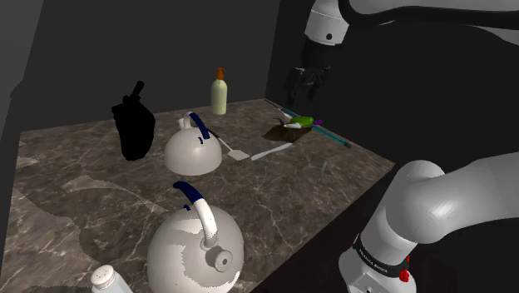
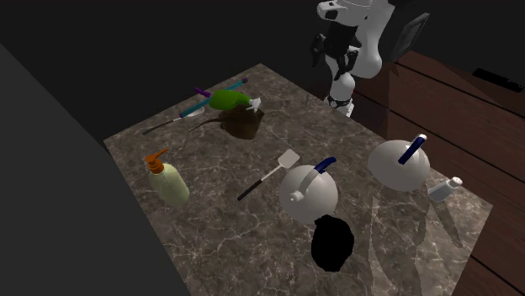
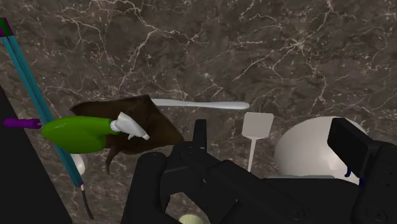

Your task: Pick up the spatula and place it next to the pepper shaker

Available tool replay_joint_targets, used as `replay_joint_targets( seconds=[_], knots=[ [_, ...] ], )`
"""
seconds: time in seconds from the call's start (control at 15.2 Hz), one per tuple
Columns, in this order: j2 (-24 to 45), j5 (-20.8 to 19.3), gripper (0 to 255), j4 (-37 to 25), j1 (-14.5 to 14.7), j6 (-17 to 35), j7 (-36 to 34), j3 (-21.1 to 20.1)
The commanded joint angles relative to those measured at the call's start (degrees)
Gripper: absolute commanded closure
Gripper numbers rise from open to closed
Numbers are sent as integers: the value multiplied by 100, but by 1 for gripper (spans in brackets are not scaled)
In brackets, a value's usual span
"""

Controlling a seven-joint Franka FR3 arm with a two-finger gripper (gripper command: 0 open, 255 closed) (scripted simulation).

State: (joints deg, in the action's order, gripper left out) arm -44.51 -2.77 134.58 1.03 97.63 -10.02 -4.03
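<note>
Marble counter (image 1: 316, 179) | spatula (image 1: 262, 152) beside kettle (image 1: 191, 151) | well apart from raised jaws

A spatula (image 2: 267, 177) with a flat, pale, squarish blade and a thin handle is lying flat on the marbled counter (image 2: 244, 248), its blade resting just beside a white kettle (image 2: 310, 192). A small white pepper shaker (image 2: 444, 189) is sitting near the counter's edge, well apart from the spatula.
</note>
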Motion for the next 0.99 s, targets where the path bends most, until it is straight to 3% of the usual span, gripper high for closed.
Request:
replay_joint_targets(
  seconds=[0.0,0.46,0.92],
  knots=[
    [0,0,0,0,0,0,0,0],
    [1355,22,0,-160,-81,1102,-85,22],
    [2854,33,0,-697,-148,1968,-157,34]
  ],
)
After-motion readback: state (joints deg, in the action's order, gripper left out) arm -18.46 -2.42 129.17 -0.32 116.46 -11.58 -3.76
